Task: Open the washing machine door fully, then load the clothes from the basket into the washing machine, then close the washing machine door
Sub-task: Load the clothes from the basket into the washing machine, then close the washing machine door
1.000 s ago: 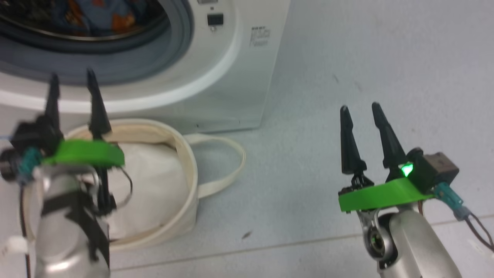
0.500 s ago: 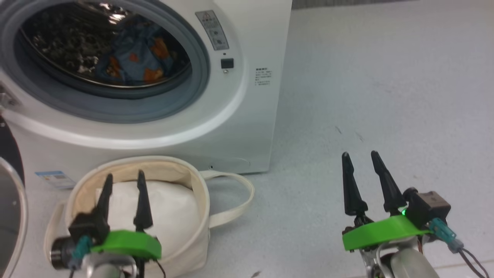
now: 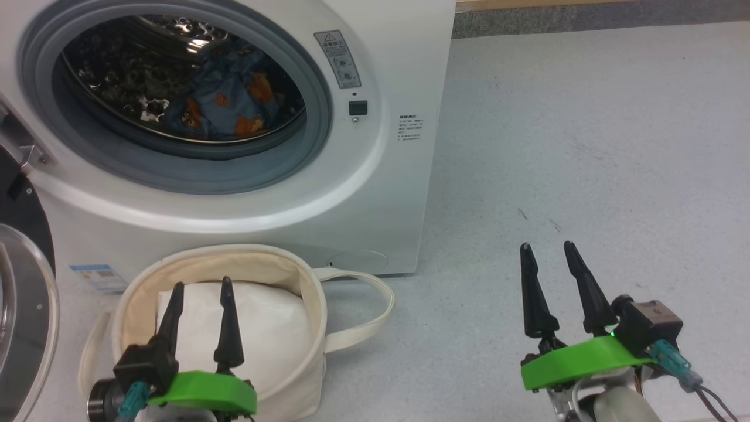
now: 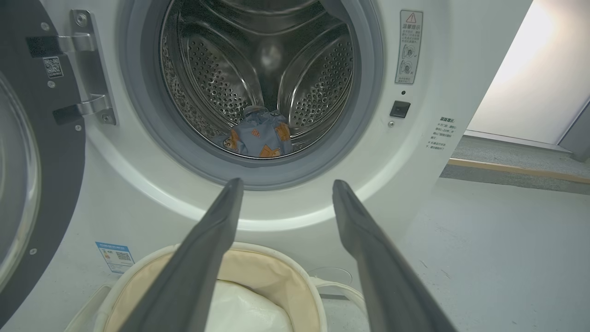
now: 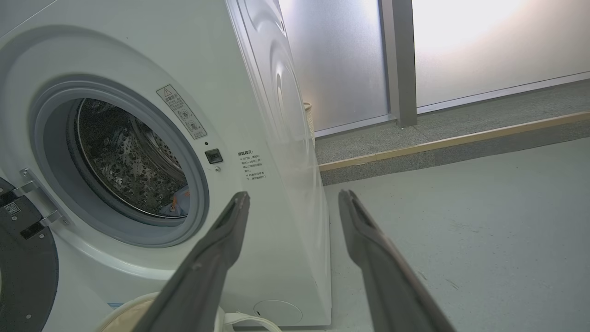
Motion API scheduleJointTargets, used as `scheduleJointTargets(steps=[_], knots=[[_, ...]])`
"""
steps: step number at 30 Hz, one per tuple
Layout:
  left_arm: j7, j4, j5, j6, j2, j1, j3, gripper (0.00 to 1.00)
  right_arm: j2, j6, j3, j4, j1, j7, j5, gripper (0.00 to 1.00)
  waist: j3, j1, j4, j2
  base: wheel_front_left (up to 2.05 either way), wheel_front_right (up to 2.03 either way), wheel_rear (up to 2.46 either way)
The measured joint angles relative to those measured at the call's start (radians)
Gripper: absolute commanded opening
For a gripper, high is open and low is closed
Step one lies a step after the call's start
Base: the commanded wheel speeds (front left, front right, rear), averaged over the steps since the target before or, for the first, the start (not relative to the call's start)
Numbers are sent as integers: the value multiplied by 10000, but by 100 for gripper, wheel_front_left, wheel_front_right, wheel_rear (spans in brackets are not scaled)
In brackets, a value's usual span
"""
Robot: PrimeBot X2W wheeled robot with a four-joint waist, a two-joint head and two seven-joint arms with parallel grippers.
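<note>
Nearest me, at seven o'clock, my left gripper (image 3: 201,287) hangs over the basket (image 3: 307,293), jaws wide and empty. My right gripper (image 3: 546,246), at five o'clock, is just as wide and holds nothing above the floor (image 3: 586,146). In the basket I see a white bundle (image 3: 266,328); I can't tell whether garments hide beneath it. Beyond, at eleven o'clock, the washing machine (image 3: 387,176) has its door (image 3: 32,228) swung open at nine o'clock, and the clothes (image 3: 228,102), blue with orange prints, lie in the drum (image 3: 117,82). I judge opening done, loading done or nearly so, and closing left. The basket sits just before the machine, possibly in the door's swing.
</note>
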Motion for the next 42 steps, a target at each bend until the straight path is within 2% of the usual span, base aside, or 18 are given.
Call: scheduleJointTargets(steps=[8, 15, 22, 38, 42], knots=[[0, 15, -27, 0, 2, -1, -36, 100, 0, 0, 4, 82, 0, 0, 0, 100, 85, 0, -41, 0, 0, 0, 0], [0, 6, -596, 2, 0, -2, 46, 100, 0, 0, 19, 125, 0, 0, -2, 100, 53, 0, -42, 0, 0, 0, 0], [0, -79, -821, 173, 2, -2, 205, 100, 0, 0, 40, 138, 0, 0, -19, 100, 98, 0, -4, 0, -61, 39, 22], [0, -48, -963, 182, 2, -12, 639, 100, 12, 0, 98, 345, -5, 0, -29, 100, 161, 0, 28, 1, -208, 151, 57], [0, -71, -640, 291, 4, -14, 677, 100, 12, 0, 102, 431, -5, 0, -29, 100, 193, 0, 60, 1, -234, 176, 58]])
